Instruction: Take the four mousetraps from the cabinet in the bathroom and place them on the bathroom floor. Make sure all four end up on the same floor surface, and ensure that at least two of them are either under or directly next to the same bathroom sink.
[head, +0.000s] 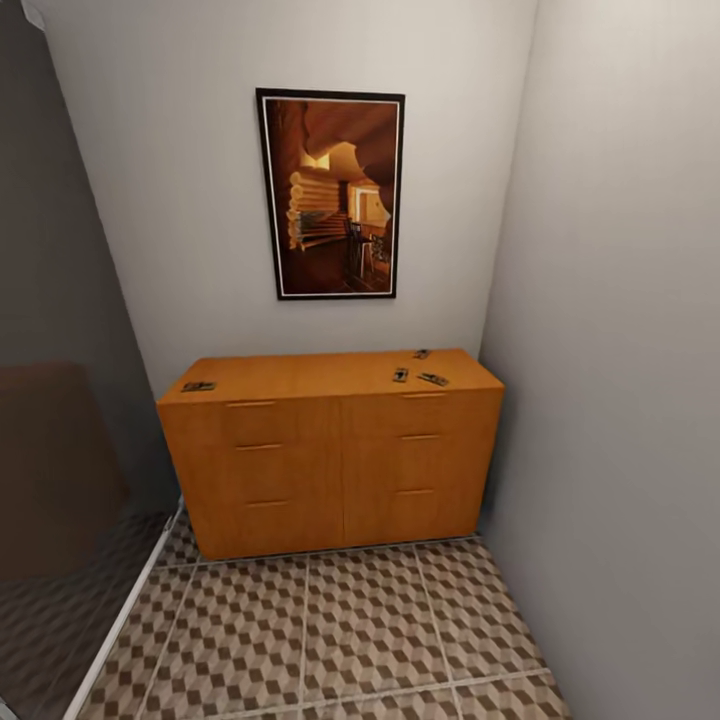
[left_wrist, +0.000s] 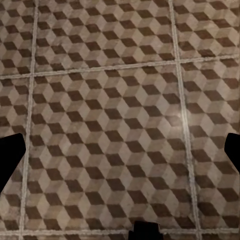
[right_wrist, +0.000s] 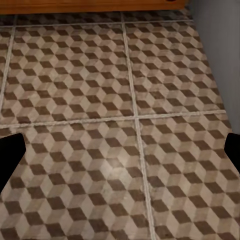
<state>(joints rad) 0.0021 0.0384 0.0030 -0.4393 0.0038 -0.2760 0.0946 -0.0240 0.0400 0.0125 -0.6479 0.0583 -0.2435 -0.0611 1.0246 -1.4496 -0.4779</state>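
Observation:
The orange-brown cabinet (head: 330, 455) stands against the far wall in the head view. On its flat top lie the mousetraps: one (head: 198, 386) at the left end, and three close together near the right end (head: 421, 353), (head: 400, 375), (head: 433, 379). The cube-patterned bathroom floor (head: 360, 630) spreads in front of it. My left gripper (left_wrist: 120, 155) hangs open over bare tiles, its dark fingertips (left_wrist: 10, 160) far apart. Over tiles close to the cabinet's base, my right gripper (right_wrist: 120, 155) is open too, with nothing between its fingers. The sink is out of view.
A framed picture (head: 331, 195) hangs above the cabinet. A grey wall (head: 620, 400) closes the right side. At the left, a dark glass shower wall (head: 60, 420) runs along a pale floor strip (head: 120, 620).

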